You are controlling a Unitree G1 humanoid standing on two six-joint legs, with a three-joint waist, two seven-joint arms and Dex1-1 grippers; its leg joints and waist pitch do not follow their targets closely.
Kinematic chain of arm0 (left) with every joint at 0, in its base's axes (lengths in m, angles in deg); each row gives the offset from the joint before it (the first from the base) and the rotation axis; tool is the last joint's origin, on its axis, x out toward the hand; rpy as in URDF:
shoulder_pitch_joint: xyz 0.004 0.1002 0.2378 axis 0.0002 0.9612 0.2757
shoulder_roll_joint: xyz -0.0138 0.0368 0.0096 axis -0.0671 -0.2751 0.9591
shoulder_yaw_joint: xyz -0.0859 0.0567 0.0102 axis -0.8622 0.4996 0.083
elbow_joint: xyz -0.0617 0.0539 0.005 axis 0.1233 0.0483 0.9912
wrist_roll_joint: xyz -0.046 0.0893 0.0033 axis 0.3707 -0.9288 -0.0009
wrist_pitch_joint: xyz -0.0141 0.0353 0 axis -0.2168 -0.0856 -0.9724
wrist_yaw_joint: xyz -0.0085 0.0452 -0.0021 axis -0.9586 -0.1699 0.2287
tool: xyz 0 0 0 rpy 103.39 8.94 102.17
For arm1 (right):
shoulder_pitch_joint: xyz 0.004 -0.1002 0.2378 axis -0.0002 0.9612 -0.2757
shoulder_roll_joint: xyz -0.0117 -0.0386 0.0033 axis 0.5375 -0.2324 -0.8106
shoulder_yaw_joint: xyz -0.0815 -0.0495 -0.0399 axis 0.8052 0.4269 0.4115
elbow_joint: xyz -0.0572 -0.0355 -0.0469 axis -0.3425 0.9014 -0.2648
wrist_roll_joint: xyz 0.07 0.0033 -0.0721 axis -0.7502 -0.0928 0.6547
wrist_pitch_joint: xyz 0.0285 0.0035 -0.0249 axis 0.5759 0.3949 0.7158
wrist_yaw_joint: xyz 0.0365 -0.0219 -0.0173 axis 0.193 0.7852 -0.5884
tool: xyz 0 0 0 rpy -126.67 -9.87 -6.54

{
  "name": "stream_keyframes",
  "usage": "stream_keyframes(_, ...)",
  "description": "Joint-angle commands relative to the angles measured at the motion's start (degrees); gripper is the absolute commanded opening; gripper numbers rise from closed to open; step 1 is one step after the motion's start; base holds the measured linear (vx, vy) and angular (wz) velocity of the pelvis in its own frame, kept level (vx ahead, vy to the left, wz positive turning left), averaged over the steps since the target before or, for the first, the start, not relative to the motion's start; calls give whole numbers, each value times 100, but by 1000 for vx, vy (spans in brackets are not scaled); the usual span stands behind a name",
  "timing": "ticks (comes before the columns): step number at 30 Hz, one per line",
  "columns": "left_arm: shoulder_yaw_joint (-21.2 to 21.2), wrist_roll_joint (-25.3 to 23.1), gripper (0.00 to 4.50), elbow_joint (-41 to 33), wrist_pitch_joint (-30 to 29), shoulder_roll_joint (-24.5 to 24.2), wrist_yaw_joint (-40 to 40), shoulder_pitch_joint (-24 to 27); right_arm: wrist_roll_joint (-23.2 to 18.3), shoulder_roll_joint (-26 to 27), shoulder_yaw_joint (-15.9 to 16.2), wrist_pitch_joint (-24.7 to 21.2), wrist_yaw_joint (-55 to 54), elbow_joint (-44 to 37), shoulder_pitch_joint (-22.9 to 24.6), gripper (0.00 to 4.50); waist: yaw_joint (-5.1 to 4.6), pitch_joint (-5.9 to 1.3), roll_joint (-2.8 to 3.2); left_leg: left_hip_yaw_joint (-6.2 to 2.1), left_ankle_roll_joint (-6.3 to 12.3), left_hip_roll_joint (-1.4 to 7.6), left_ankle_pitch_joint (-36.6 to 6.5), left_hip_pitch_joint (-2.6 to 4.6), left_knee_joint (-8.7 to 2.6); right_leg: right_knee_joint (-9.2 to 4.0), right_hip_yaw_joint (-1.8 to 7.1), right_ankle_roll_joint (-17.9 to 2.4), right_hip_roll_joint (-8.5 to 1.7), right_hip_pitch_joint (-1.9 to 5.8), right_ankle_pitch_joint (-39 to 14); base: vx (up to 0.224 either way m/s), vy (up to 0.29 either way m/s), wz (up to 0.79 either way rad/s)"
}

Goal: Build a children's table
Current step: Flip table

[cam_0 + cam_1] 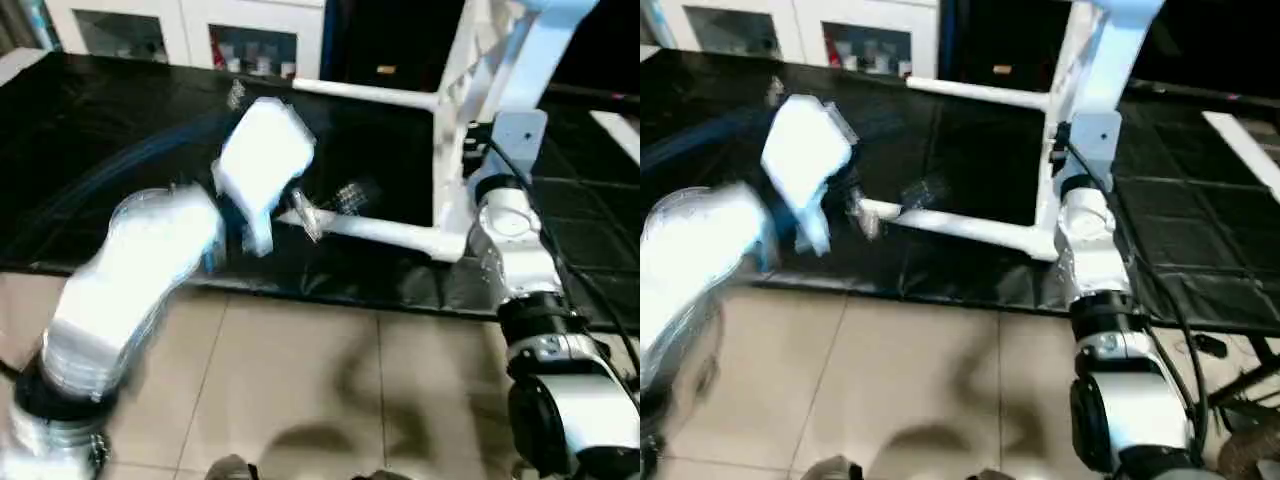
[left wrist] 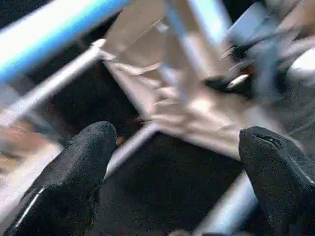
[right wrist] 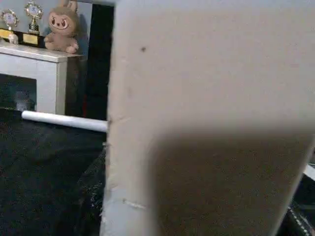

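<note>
Left eye view: we look down over our silver forearms at a black mat (image 1: 120, 130) spread over a work table, with tan tiles (image 1: 330, 380) at six o'clock. The children's table top (image 1: 470, 110) stands on edge at about two o'clock, tipped up rather than lying flat, its ribbed underside turned toward the left. Two white legs (image 1: 385, 232) already sit in its corner sockets and stick out level toward nine o'clock, one low near the mat and one higher at twelve o'clock. We judge the top is kept upright so the sockets face sideways and a leg can be pushed in along the mat.

Our right arm (image 1: 520, 260) reaches up at three o'clock to the lower corner of the top. The right wrist view is close against a broad white face of the top, which suggests this arm braces it; whether the right claw is clamped on the edge we cannot tell, since its fingers are hidden.

Our left arm (image 1: 130, 290) sweeps in from eight o'clock, blurred. The left claw (image 2: 177, 162) stands wide apart and empty, pointed at the ribbed underside and the legs.

A white glass-door cabinet (image 1: 190, 30) stands at eleven o'clock beyond the mat.
</note>
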Motion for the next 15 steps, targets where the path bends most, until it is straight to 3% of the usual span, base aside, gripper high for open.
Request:
stream_keyframes(1, 164, -521, 450, 430, 441, -56, -118, -350, 6, 22, 36, -157, 127, 287, 56, 249, -34, -458, 8, 50, -393, -19, -1173, 122, -356, -422, 175, -487, -239, 252, -1185, 0, 0, 0)
stream_keyframes(5, 316, -1145, 450, 1361, 1064, -206, -311, -1175, -81, 76, 8, -208, 213, 412, 39, 273, -21, -496, 24, 44, -421, -23, -1096, 121, -349, -378, 172, -687, -251, 287, -828, 0, 0, 0)
stream_keyframes(7, 389, -1459, 450, 1885, 1374, -279, -511, -1548, -73, 97, -5, -226, 186, 497, 31, 285, -23, -500, 2, 49, -399, -32, -1092, 112, -345, -393, 172, -701, -252, 292, -825, 0, 0, 0)
stream_keyframes(10, 370, -1611, 450, 2153, 1591, -257, -627, -1691, -101, 123, -15, -212, 239, 529, 60, 285, -32, -509, 8, 38, -430, -13, -1036, 103, -346, -370, 169, -773, -282, 308, -732, 0, 0, 0)
stream_keyframes(11, 369, -1771, 450, 2620, 2005, -218, -710, -1942, -170, 175, -54, -242, 284, 529, 155, 285, -26, -521, 25, 38, -425, -7, -1002, 106, -341, -352, 171, -821, -284, 312, -648, 0, 0, 0)
stream_keyframes(14, 432, -1926, 450, 3206, 2454, -212, -676, -2258, -262, 242, -125, -261, 331, 516, 267, 285, 6, -538, 78, 32, -413, -5, -1040, 131, -343, -347, 170, -921, -289, 308, -498, 0, 0, 0)
stream_keyframes(15, 452, -1955, 450, 3359, 2568, -205, -681, -2321, -270, 246, -128, -248, 368, 524, 278, 285, 4, -534, 70, 32, -411, -5, -1064, 132, -349, -360, 169, -933, -284, 301, -506, 0, 0, 0)
